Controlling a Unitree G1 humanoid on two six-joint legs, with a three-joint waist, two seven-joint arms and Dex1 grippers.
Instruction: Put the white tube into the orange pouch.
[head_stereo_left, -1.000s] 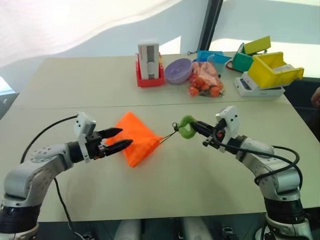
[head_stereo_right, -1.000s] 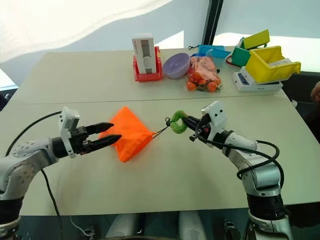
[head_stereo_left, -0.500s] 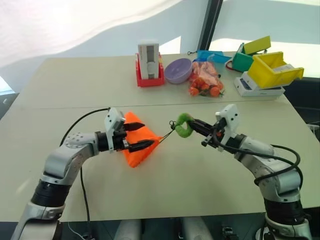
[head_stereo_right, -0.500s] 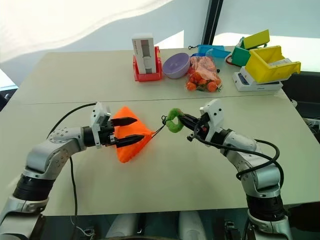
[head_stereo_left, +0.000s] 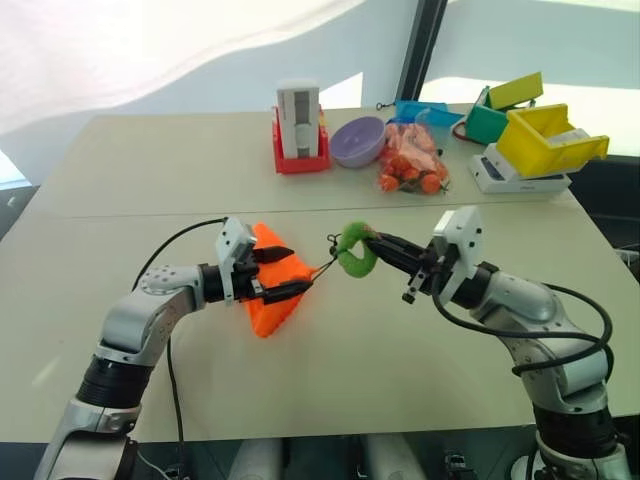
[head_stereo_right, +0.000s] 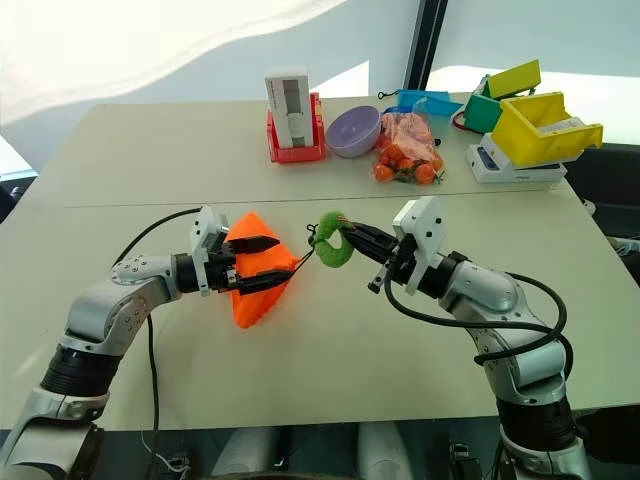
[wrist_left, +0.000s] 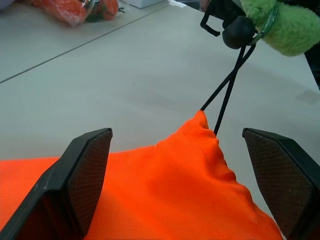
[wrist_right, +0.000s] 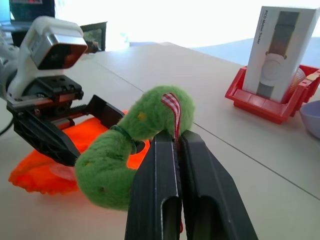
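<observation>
Between open left hand (head_stereo_left: 283, 272) fingers — orange pouch (head_stereo_left: 268, 300), cinched.

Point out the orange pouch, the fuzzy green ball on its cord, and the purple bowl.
orange pouch (head_stereo_left: 268, 305): left eye view, on its lower fabric below the left gripper.
fuzzy green ball (head_stereo_left: 354, 256): left eye view, on the middle of its plush curve.
purple bowl (head_stereo_left: 355, 143): left eye view, on its outer wall.

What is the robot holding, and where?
The right gripper is shut on the orange pouch's fuzzy green ball. The left gripper is open around the pouch.
</observation>
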